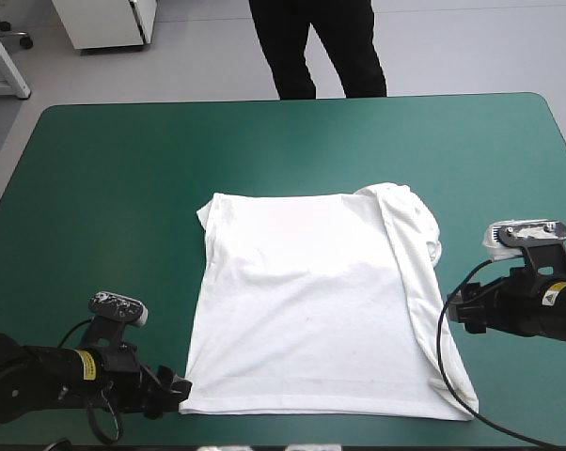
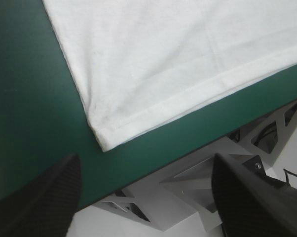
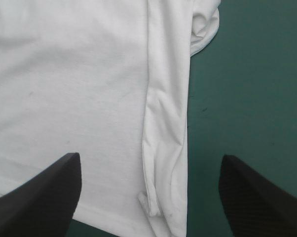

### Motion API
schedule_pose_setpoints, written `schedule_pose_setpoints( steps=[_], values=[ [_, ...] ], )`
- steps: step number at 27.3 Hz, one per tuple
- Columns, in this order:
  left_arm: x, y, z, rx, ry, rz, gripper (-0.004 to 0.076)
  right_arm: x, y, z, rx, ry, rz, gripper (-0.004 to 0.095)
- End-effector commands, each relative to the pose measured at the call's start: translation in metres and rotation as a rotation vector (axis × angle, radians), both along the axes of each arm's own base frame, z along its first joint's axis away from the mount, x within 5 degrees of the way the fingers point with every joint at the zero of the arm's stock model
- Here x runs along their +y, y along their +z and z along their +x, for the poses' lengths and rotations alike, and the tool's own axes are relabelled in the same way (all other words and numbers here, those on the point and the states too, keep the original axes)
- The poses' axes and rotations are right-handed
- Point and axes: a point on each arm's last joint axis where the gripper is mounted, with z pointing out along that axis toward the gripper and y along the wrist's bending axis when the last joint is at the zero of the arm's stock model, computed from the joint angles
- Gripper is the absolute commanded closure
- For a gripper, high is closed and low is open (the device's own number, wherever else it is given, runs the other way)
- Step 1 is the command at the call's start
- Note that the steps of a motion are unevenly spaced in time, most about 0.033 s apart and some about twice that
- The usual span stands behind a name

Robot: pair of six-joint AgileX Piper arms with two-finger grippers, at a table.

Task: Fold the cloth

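L gripper [image 1: 175, 390] by desk's [image 1: 95, 188] near edge, jaws wide apart, empty, just beside T-shirt [image 1: 302, 301] hem corner. R gripper [image 1: 457, 310] likewise wide, empty, at T-shirt's right side. T-shirt flat mid-desk.

No words I can read, my left arm's yellow label [image 1: 84, 366], my right arm's yellow label [image 1: 558, 295], print on both too small to make out.

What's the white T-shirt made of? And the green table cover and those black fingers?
T-shirt: looks like thin, soft knit fabric, probably cotton; matte, with wrinkles and a stitched hem. Teal-green cover: a smooth, matte sheet, maybe plastic or rubbery; hard to tell. Black fingers: likely hard plastic with a finely textured, dull surface.
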Motion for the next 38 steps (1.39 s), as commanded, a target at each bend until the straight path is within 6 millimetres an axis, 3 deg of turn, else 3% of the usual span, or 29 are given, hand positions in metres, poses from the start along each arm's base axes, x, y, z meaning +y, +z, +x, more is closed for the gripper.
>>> schedule_pose_setpoints(
  steps=[1, 5, 11, 19, 26, 30, 38],
  values=[
    [0.003, 0.007, -0.002, 0.010, 0.021, 0.016, 0.0194, 0.000, 0.011, -0.005, -0.045, 0.002, 0.010, 0.0183],
    [0.009, 0.004, 0.005, -0.032, 0.046, 0.107, 0.0195, -0.007, 0.011, -0.006, -0.059, -0.027, -0.062, 0.0183],
    [-0.003, -0.008, 0.027, -0.007, 0.026, 0.150, 0.0195, -0.014, -0.002, -0.004, -0.032, -0.047, -0.190, 0.0220],
    [-0.018, -0.059, 0.040, 0.112, 0.025, 0.158, 0.0195, -0.005, -0.037, -0.006, 0.097, -0.006, -0.130, 0.0221],
    [-0.019, -0.085, 0.041, 0.147, 0.044, 0.167, 0.0195, -0.004, -0.069, -0.016, 0.185, 0.034, -0.133, 0.0223],
    [-0.022, -0.093, 0.047, 0.170, 0.051, 0.181, 0.0204, -0.004, -0.075, -0.020, 0.197, 0.051, -0.131, 0.0223],
    [-0.049, -0.122, 0.055, 0.232, -0.026, 0.246, 0.0377, 0.001, -0.074, -0.021, 0.196, 0.083, -0.089, 0.0232]
  ],
)
